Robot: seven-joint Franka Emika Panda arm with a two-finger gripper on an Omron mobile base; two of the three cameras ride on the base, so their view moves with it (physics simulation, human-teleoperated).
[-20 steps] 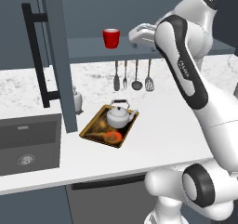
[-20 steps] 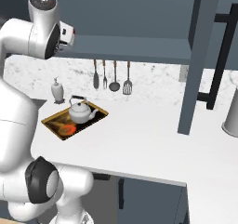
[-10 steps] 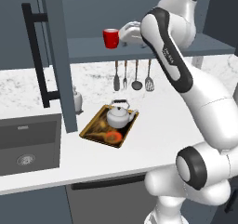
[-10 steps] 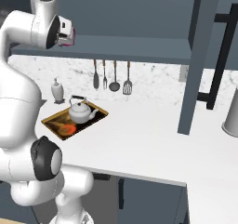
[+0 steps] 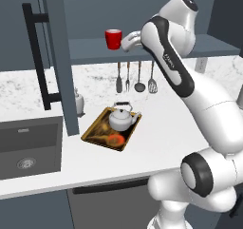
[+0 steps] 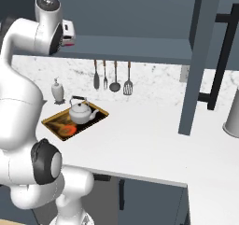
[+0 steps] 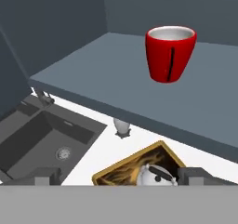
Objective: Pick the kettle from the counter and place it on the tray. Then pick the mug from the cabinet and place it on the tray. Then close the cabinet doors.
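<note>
Two fingertips [image 7: 44, 175] of your pincer [image 7: 121, 175] stand wide apart, released, grasping nothing. Ahead of it and slightly right, the mug [image 7: 170, 53] stands upright on the cabinet shelf [image 7: 93, 76], untouched. Below the pincer, the kettle [image 5: 121, 119] sits on the tray [image 5: 96, 133] on the counter [image 5: 156, 128].

Arm swung left — claw [image 5: 124, 42] nearer mug [image 5: 113, 39]

mug [image 7: 170, 54] glossy red; kettle [image 5: 121, 119] shiny metal; counter [image 5: 156, 123] plain white.
</note>
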